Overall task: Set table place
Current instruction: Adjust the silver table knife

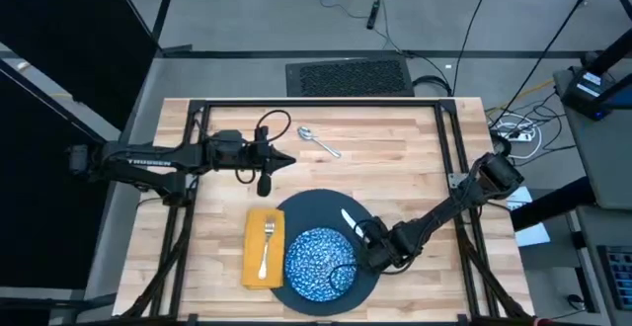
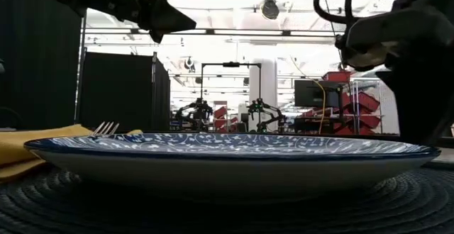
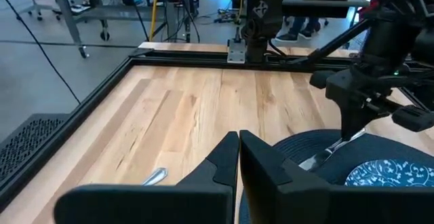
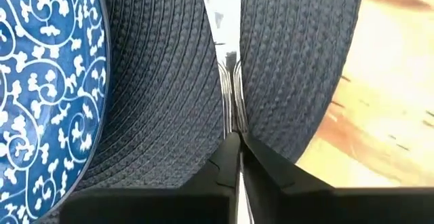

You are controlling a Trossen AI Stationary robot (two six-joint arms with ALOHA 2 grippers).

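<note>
A round dark woven mat (image 1: 314,210) lies at the table's near middle, and a blue-and-white patterned dish (image 1: 318,262) sits on it. Left of the mat lies a yellow napkin (image 1: 255,257) with a fork (image 1: 267,247) on top. A spoon (image 1: 318,140) lies on the wood at the far middle. My right gripper (image 1: 361,233) is over the mat's right part, shut on a knife (image 1: 348,217). My left gripper (image 1: 284,160) hovers shut, with nothing in it, left of the spoon. My right gripper pinches the knife's handle (image 4: 234,119) between its two fingers. The fingers slant down from the table's near right and lie along the knife. The blade (image 4: 218,13) reaches forward over the mat, right of the dish. I cannot tell whether its tip touches the mat.
A black frame (image 1: 316,104) runs round the work area on the wooden table (image 1: 395,158). Bare wood lies between the spoon and the mat and right of the mat. In the low view, the dish's rim (image 2: 227,152) fills the foreground.
</note>
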